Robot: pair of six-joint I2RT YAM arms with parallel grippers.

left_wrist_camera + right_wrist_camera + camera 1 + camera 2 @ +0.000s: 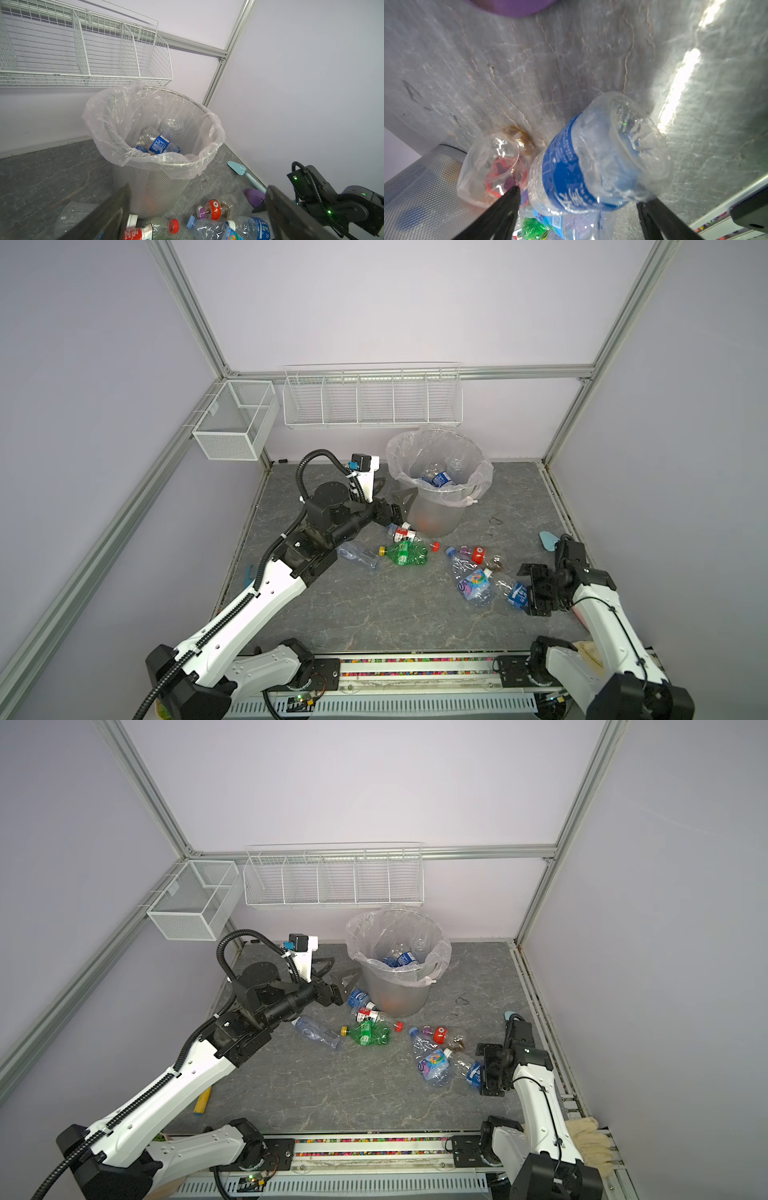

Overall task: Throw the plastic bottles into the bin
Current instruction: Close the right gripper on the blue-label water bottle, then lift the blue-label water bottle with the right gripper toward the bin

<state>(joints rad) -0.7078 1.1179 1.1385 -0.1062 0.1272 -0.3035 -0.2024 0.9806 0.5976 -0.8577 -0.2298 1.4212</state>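
Right gripper [577, 199], jaws spread wide and gripping nothing, is straddling a blue-labelled bottle [593, 164] lying on the floor well short of the bin [440, 489]; light, thin-walled and probably slippery, it is best taken across its labelled middle.

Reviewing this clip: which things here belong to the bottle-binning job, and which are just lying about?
Job:
- bin, some bottles already inside
- green bottle
- red-label bottle
- blue-label bottle, between the right gripper's open jaws
- multicoloured-label bottle
- left gripper, open, beside the bin

Lying about:
- wire baskets
- pale blue trowel
- purple scoop
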